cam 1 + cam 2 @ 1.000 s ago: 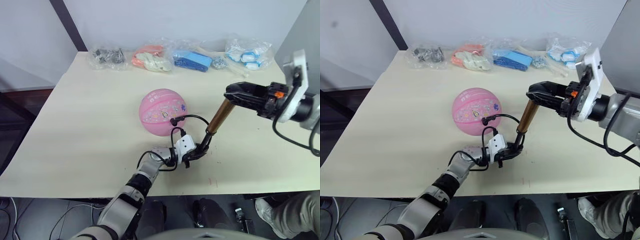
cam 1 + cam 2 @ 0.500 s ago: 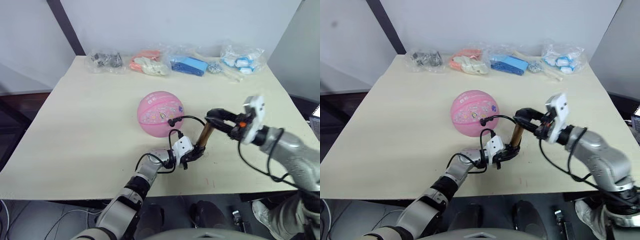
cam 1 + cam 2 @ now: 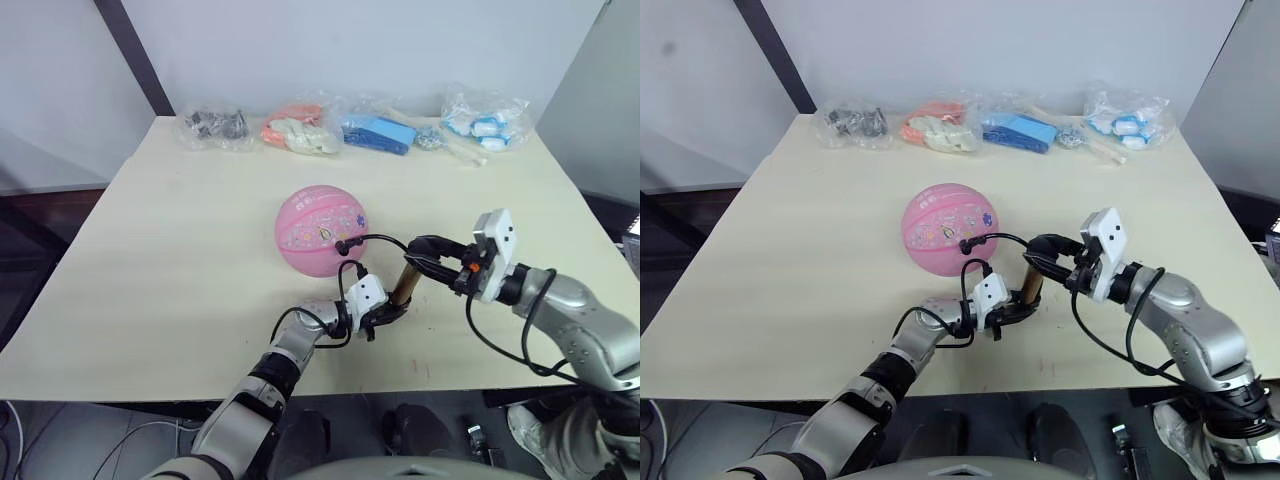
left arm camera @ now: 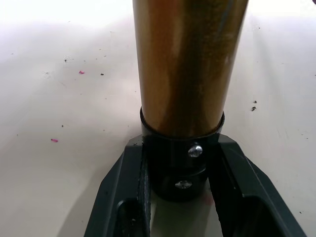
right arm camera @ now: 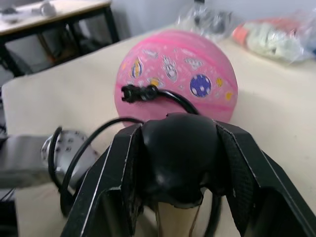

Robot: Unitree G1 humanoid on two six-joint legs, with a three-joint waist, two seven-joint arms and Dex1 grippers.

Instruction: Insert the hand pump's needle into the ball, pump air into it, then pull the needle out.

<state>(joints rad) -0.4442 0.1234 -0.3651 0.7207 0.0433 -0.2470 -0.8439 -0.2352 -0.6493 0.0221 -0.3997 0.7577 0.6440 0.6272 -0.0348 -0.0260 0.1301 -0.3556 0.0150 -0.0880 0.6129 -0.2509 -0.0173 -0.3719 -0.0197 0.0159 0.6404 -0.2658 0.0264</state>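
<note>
- hand pump (image 3: 403, 287) stands near-upright on the counter (image 3: 180, 250), just in front and right of the ball (image 3: 320, 226)
- left pincer (image 4: 180, 195) closed on the pump's black bottom cap, pinning the base to the counter; jaws snug against both sides in left wrist view
- right pincer (image 5: 180, 148) clamped round the black top knob, barrel nearly all that shows between the two pincers, so looks like bottom of a stroke
- hose (image 3: 1000, 238) arcs from pump up to the ball, black fitting (image 5: 136, 93) sits against the ball's skin, so needle seems to be inserted
- step in hand: pumping. do it well = keep left grip firm and low, drive right pincer straight along the barrel axis, no sideways lean or base skids and hose tugs the fitting
- ball is unheld, could roll if hose pulls
- hard to tell: needle pin itself hidden, depth unknown; rod hidden; ball firmness unreadable
</note>
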